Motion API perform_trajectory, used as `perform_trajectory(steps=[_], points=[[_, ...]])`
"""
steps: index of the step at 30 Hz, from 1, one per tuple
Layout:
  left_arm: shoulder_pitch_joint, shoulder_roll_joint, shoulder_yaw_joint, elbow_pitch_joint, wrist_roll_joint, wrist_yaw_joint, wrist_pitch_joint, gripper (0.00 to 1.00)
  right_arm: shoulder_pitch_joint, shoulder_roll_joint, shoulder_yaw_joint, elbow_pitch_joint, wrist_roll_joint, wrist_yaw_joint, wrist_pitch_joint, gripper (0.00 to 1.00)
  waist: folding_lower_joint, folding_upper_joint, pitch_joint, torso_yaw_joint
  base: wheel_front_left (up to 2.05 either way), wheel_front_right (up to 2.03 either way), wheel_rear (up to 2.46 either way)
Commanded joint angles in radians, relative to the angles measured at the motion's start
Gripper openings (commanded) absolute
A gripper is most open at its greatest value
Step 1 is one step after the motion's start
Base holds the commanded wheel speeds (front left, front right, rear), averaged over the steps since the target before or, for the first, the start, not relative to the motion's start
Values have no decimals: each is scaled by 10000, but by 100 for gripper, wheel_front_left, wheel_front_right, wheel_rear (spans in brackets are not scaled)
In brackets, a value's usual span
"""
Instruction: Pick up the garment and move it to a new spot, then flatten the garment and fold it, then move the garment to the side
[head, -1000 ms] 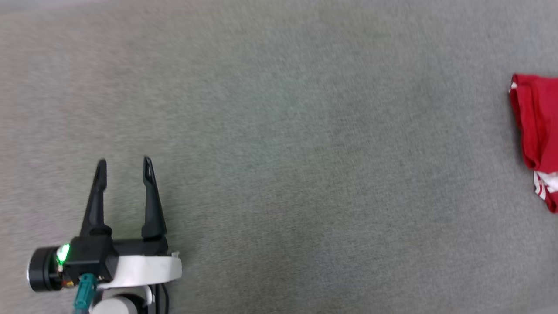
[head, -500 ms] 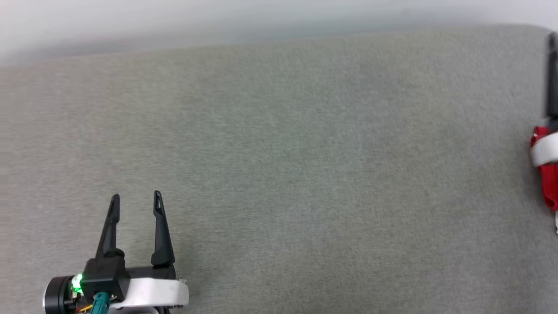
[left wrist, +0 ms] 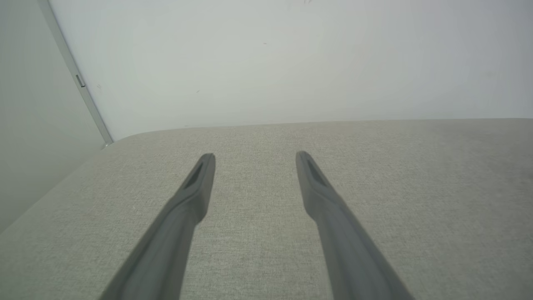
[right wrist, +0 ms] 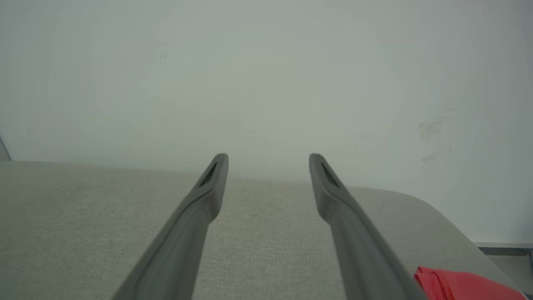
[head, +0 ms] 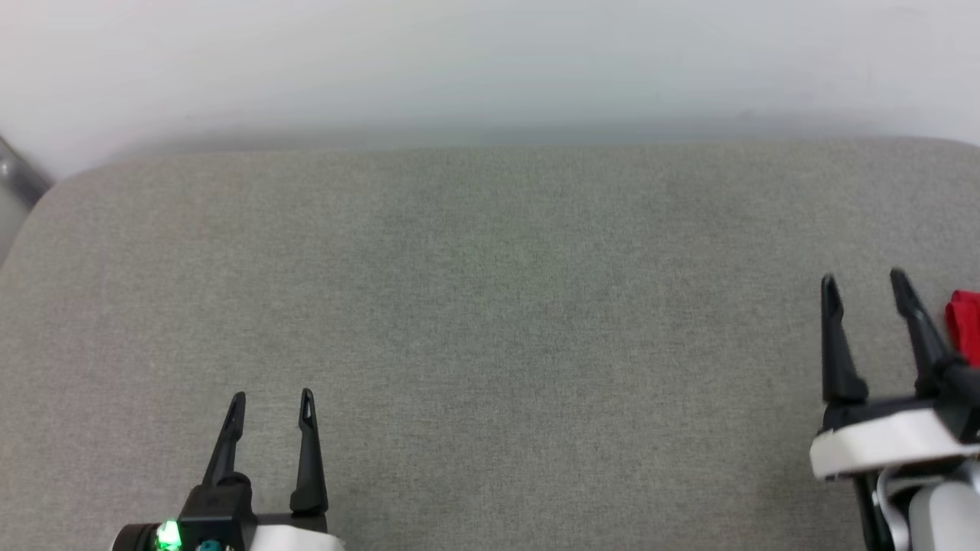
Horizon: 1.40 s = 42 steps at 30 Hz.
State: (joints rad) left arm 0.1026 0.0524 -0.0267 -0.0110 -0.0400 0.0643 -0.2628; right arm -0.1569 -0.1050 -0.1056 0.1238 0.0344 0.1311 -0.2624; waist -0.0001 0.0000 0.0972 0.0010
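Left end effector [head: 272, 396] and right end effector [head: 863, 278] gape wide, empty. We note garment [head: 966, 325] at 3 o'clock edge of counter [head: 490, 306]: probably set aside already; fold unverifiable.

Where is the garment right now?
The garment lies at the far right edge of the head view, on the grey surface just right of the open right gripper; the right wrist view shows it at its lower right corner.

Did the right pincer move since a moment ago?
Yes. The right pincer pulled back toward the robot, away from the far edge of the grey surface.
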Motion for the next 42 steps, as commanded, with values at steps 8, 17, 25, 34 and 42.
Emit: perform_trajectory(steps=[8,17,25,34,42], points=[[535,-14,-110,309,166,-135,-23,100,1788,483,-42,-595,341,-8,-27,100,1,0,-741,88,0,0,0],[821,-18,-196,416,240,-128,-23,100,3083,574,127,-1124,844,-8,-25,100,1,0,-1117,85,0,0,0],[976,-22,-159,523,19,-138,-23,100,3650,574,304,-1228,1135,-8,-25,100,1,0,-1277,73,0,0,0],[945,-25,-96,619,-32,-127,-23,100,3569,574,373,-1211,1099,-8,-26,100,1,0,-1242,41,0,0,0],[926,-8,-80,1049,-420,-174,117,0,3477,514,402,-792,1492,0,91,0,1,0,-1231,41,0,0,0]])
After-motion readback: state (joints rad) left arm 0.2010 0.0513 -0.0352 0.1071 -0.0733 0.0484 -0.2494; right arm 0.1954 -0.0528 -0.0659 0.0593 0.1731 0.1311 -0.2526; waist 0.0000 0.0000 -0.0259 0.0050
